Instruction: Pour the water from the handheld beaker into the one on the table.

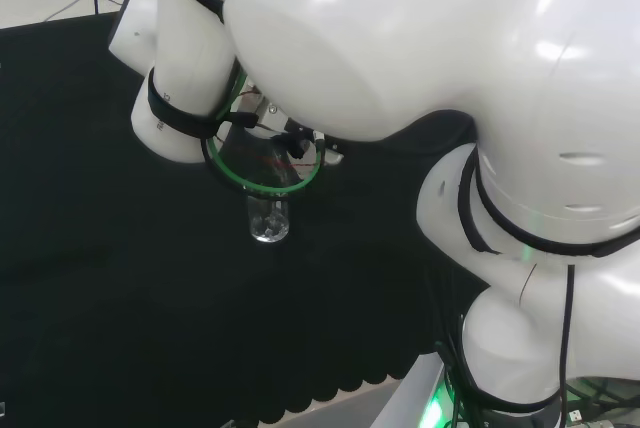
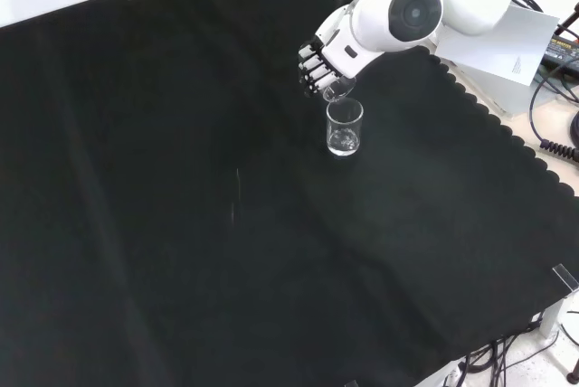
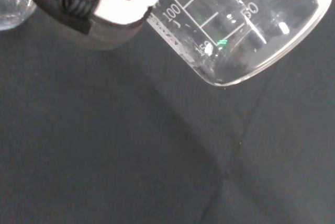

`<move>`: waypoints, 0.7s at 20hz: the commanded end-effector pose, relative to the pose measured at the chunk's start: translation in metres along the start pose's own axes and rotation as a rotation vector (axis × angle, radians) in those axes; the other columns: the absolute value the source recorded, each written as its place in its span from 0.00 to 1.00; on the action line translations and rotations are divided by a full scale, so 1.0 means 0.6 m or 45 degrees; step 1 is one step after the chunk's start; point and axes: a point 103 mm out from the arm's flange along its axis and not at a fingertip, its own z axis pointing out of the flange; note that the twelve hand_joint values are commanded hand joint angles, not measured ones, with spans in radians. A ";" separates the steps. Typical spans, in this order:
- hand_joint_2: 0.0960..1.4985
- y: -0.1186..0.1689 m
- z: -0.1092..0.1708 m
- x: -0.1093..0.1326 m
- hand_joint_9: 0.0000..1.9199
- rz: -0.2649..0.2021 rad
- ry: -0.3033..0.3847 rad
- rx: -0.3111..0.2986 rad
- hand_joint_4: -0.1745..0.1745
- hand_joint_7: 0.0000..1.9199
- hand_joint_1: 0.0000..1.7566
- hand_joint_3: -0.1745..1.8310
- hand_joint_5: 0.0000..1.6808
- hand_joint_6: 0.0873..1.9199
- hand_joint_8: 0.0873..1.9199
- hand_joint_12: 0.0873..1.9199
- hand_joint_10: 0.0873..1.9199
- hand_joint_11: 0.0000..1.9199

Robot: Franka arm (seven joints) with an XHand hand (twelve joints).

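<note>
In the front view the black and white hand [image 2: 317,60] reaches in from the top, its fingers curled round a clear handheld beaker [image 2: 337,89]. That beaker is tipped, with its mouth just above the rim of a second clear beaker [image 2: 345,127] standing upright on the black cloth. The wrist view shows the held beaker [image 3: 235,22] close up, tilted, with white graduation marks, and a finger [image 3: 99,9] wrapped beside it. In the head view the standing beaker [image 1: 269,218] sits below the arm's white links. How much water either one holds I cannot tell.
The arm's big white links [image 1: 420,48] cover the hand in the head view. A grey-capped link [image 2: 412,12] stands over the wrist in the front view. The cloth's scalloped edge [image 2: 488,116] runs close to the right of the beakers, with papers and cables beyond.
</note>
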 end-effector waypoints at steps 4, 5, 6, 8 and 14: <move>0.68 0.004 -0.015 0.013 0.77 -0.013 -0.015 -0.025 0.01 0.75 0.75 0.00 0.72 0.26 0.20 0.31 0.38 0.67; 0.68 0.003 -0.015 0.013 0.77 -0.013 -0.006 -0.029 0.01 0.75 0.75 0.00 0.72 0.26 0.20 0.31 0.38 0.67; 0.68 0.002 -0.014 0.011 0.77 -0.011 0.014 -0.037 0.01 0.75 0.75 0.00 0.72 0.26 0.20 0.31 0.38 0.67; 0.68 0.000 -0.010 0.004 0.77 -0.009 0.076 -0.050 0.01 0.75 0.75 0.00 0.72 0.26 0.20 0.31 0.38 0.67; 0.68 -0.007 -0.001 -0.022 0.77 0.001 0.340 -0.103 0.01 0.75 0.75 0.00 0.72 0.26 0.20 0.31 0.38 0.67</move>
